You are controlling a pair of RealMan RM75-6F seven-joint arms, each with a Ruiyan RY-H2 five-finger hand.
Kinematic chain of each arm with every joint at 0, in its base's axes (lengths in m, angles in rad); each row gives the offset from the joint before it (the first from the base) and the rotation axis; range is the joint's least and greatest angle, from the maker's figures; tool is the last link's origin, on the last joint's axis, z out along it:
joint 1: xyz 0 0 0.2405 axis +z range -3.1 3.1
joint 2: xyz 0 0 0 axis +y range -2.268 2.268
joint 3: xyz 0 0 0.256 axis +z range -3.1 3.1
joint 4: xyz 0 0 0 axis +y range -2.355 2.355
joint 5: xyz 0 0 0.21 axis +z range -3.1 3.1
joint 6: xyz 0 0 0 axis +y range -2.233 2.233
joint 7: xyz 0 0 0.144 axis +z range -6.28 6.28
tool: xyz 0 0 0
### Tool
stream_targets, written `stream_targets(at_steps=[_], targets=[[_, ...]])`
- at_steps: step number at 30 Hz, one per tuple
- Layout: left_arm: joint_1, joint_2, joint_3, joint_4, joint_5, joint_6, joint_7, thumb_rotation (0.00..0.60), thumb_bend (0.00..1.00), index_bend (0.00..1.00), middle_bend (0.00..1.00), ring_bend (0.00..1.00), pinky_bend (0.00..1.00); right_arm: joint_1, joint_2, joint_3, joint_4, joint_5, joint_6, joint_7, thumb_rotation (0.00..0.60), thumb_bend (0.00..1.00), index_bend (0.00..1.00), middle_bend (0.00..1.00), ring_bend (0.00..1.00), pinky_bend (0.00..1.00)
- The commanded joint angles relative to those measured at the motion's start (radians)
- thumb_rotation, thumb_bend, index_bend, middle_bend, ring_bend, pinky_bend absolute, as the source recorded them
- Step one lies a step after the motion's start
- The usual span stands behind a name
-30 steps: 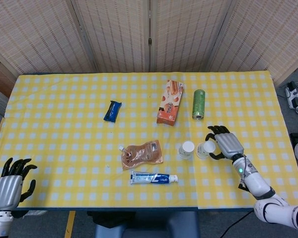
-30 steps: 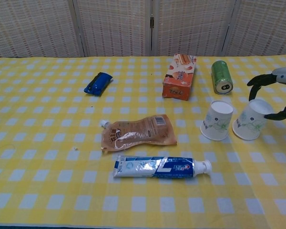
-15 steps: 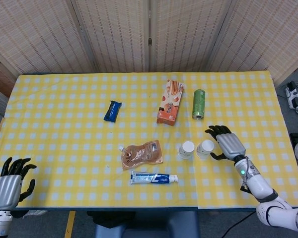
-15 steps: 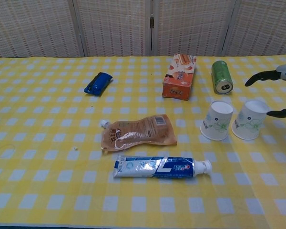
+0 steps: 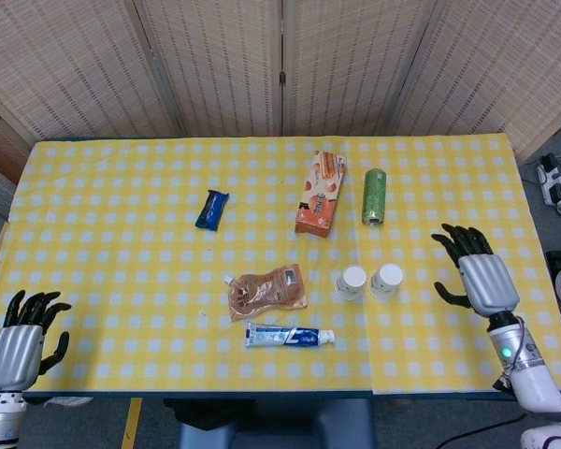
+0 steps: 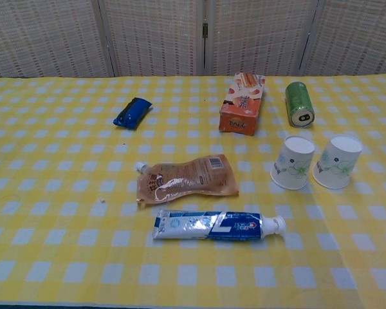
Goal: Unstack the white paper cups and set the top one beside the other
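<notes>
- On the checked surface [image 5: 168, 309], both white paper cups [image 6: 294, 161] [image 6: 338, 161] are set upside down, just beside each other (unstacked).
- Right hand [image 5: 482, 279] is held well apart, fingers spread, empty; withdrawal should be kept clear of both cups.

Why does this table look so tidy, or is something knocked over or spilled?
Nothing is spilled. The green can lies on its side, and the two white paper cups stand upside down in the chest view.
</notes>
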Motion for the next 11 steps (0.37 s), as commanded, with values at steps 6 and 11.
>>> stream_targets(at_steps=[6, 11], targets=[[-0.008, -0.021, -0.009, 0.01, 0.026, 0.025, 0.013, 0.6, 0.51, 0.29, 0.2, 0.15, 0.0, -0.219, 0.006, -0.088, 0.051, -0.183, 0.274, 0.095, 0.6, 0.35, 0.06, 0.0, 0.0, 0.0], [-0.019, -0.03, -0.017, 0.001, 0.016, 0.011, 0.036, 0.6, 0.51, 0.29, 0.19, 0.14, 0.0, -0.259, -0.011, -0.096, 0.075, -0.224, 0.318, 0.13, 0.6, 0.35, 0.06, 0.0, 0.0, 0.0]])
